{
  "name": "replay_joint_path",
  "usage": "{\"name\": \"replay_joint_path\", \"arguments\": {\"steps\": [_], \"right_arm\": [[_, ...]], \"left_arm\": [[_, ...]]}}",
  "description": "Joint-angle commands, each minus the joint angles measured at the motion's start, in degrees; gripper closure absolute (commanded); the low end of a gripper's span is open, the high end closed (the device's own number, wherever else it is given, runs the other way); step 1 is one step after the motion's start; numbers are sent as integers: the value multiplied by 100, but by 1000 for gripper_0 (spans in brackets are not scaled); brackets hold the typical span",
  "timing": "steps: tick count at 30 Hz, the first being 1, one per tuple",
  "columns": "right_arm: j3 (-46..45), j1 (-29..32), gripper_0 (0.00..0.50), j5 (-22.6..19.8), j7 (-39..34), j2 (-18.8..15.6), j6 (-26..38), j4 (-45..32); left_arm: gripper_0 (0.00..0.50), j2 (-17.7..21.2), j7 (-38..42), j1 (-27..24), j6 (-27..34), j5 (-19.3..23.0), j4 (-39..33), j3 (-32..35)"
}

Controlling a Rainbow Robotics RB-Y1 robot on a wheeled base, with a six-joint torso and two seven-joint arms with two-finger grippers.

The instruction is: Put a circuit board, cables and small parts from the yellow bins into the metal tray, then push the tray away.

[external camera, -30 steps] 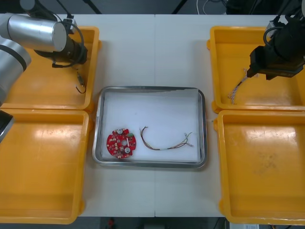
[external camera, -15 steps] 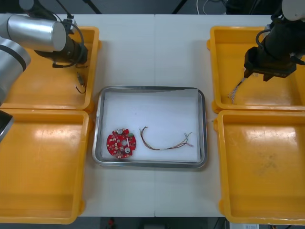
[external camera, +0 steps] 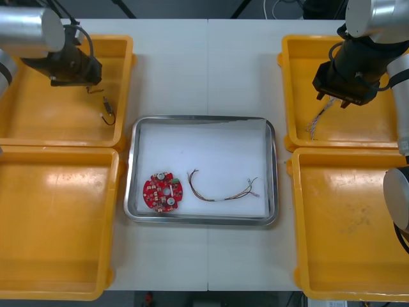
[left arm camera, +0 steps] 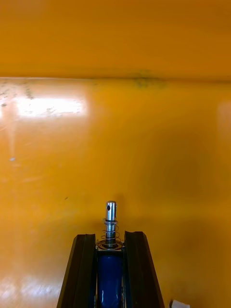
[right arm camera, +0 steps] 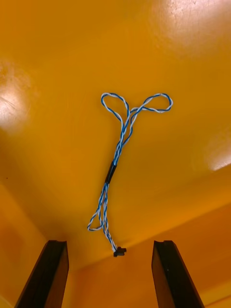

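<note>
Between the bins, the metal tray held a round red circuit board at its near left, with a red and yellow cable just right of it. Over the far right yellow bin we had the right gripper. Its wrist view gave us what the front view didn't: fingers spread wide, gripping nothing, the twisted blue and white cable lying on the bin floor beyond them. The left gripper was over the far left yellow bin. Its own wrist view showed it clamped on a small metal part, spring and pin poking out.
</note>
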Motion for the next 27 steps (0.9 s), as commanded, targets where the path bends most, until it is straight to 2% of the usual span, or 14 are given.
{"name": "replay_joint_path", "arguments": {"steps": [1,7,11,16,19,21,27], "right_arm": [[-22,-289,0,171,-540,82,-404,242],[22,-289,0,171,-962,117,-870,655],[22,-289,0,-136,-1129,134,-1309,1085],[92,-280,0,-198,-1191,152,-1520,1314],[189,-280,0,-216,-1252,152,-1626,1516],[295,-280,0,-224,-1287,152,-1643,1595],[339,-228,0,-260,-1340,152,-1643,1674]], "left_arm": [[500,544,-669,58,706,-38,-639,653],[500,782,-572,58,1726,-152,-1342,1163],[500,869,-475,67,2385,-196,-1817,1304],[500,869,-326,67,3106,-266,-2388,1348],[500,834,140,111,3466,-258,-2810,1339],[500,764,491,269,3721,-266,-3373,1339],[500,579,992,700,4143,-126,-4471,1286]]}}
